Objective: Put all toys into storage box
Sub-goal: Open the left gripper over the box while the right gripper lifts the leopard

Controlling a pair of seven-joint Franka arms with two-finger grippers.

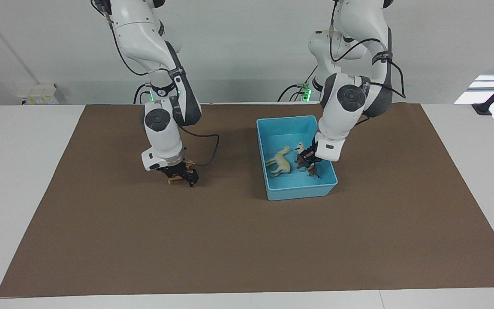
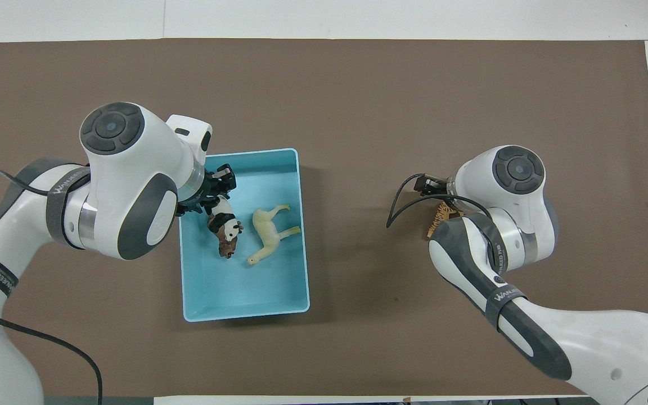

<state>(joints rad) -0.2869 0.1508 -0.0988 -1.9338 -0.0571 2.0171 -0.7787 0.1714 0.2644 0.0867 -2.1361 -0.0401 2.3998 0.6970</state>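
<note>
The storage box (image 1: 300, 195) holds the cream toy (image 1: 279, 162) and the brown toy (image 2: 226, 246). The panda (image 2: 225, 218) is above the brown toy, at the left pincer (image 1: 309, 154). The right pincer (image 1: 180, 176) is low over the striped toy (image 2: 442, 212) on the tabletop (image 1: 230, 240). I cannot tell either pincer's grip.

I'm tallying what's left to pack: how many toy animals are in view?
4. The cream one and the brown one lie in the storage box. The panda is over the brown one, at the left gripper. The striped one is on the mat under the right gripper.
</note>
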